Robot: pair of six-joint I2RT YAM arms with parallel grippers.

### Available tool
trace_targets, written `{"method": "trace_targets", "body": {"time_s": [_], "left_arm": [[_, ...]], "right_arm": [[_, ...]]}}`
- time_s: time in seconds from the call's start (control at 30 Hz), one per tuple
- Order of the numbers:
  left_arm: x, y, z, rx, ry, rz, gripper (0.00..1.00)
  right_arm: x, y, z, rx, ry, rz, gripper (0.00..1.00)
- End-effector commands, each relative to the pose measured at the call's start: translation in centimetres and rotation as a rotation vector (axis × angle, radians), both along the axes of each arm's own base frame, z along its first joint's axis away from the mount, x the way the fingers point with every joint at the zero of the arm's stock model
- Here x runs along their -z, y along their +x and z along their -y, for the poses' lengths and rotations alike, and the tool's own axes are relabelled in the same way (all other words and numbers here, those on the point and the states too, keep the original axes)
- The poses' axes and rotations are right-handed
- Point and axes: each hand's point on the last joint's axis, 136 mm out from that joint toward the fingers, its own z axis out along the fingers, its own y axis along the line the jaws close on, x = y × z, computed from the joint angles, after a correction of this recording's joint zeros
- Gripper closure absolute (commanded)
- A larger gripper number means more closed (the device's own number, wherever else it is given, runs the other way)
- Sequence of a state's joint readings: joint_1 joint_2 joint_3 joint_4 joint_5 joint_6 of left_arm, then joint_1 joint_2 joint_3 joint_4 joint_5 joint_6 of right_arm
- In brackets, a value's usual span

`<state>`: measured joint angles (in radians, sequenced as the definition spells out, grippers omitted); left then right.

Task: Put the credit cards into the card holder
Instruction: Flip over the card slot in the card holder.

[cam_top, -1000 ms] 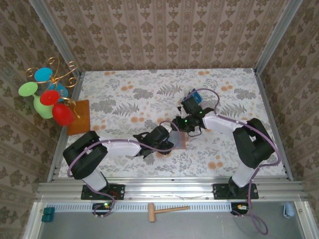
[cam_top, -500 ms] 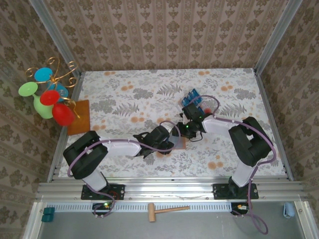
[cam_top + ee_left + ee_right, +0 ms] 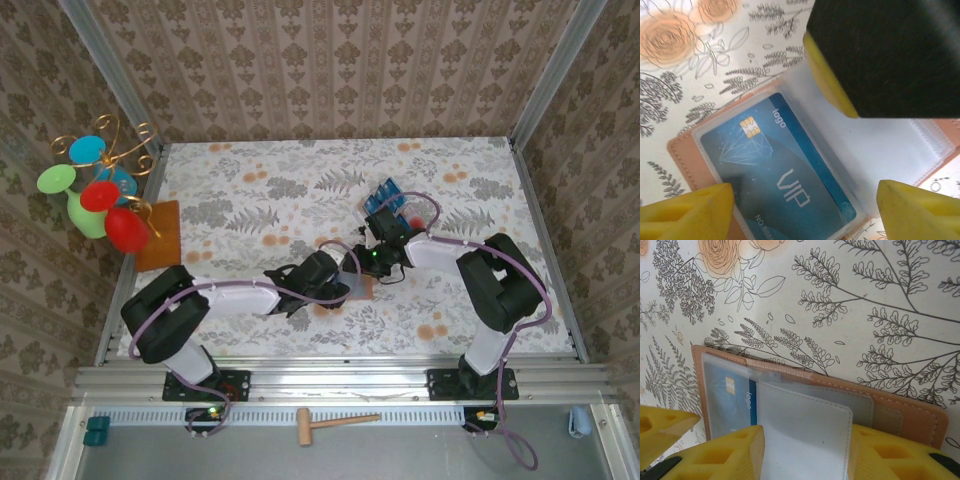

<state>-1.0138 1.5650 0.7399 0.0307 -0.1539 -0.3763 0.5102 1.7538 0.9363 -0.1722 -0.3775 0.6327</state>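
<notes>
The card holder (image 3: 361,288) lies open on the flowered cloth, its tan leather edge (image 3: 682,155) framing clear sleeves. One blue credit card (image 3: 775,180) marked VIP sits inside the left sleeve and also shows behind plastic (image 3: 727,390). More credit cards (image 3: 384,197) stand in a clear tray behind. My left gripper (image 3: 802,215) hovers open over the carded sleeve. My right gripper (image 3: 807,455) is open, one yellow finger (image 3: 725,455) on each side of a loose clear sleeve flap (image 3: 805,430) that lies between them over the card holder (image 3: 910,415).
An orange-brown mat (image 3: 160,235) lies at the table's left edge, beside a gold wire stand with coloured discs (image 3: 95,190). A wooden mallet (image 3: 335,422) rests on the rail in front. Patterned walls close in the table on three sides.
My right gripper has come nearer and lower onto the card holder, meeting the left gripper. The left arm has barely shifted.
</notes>
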Motion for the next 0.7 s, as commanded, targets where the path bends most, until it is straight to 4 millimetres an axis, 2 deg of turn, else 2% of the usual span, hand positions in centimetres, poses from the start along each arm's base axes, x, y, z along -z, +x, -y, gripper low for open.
{"method": "trace_targets", "body": {"time_s": [0.0,0.13,0.43,0.53,0.67], "left_arm": [[-2.0,0.2,-0.7,-0.034,-0.037,0.028,0.22],[-3.7,0.7,-1.7,-0.064,-0.063,0.069,0.20],[-5.3,1.5,-5.3,-0.154,-0.104,0.101,0.19],[-5.6,1.6,-6.3,-0.172,-0.116,0.110,0.18],[-5.9,1.6,-7.1,-0.186,-0.124,0.117,0.18]], "right_arm": [[0.2,-0.9,-0.2,-0.006,0.022,-0.033,0.54],[-1.3,-0.8,-0.7,-0.007,0.060,-0.018,0.54],[-4.8,-0.8,-3.2,-0.046,0.108,0.024,0.54],[-4.7,-0.7,-4.5,-0.069,0.100,0.020,0.55],[-3.5,-0.8,-6.3,-0.098,0.086,-0.004,0.54]]}}
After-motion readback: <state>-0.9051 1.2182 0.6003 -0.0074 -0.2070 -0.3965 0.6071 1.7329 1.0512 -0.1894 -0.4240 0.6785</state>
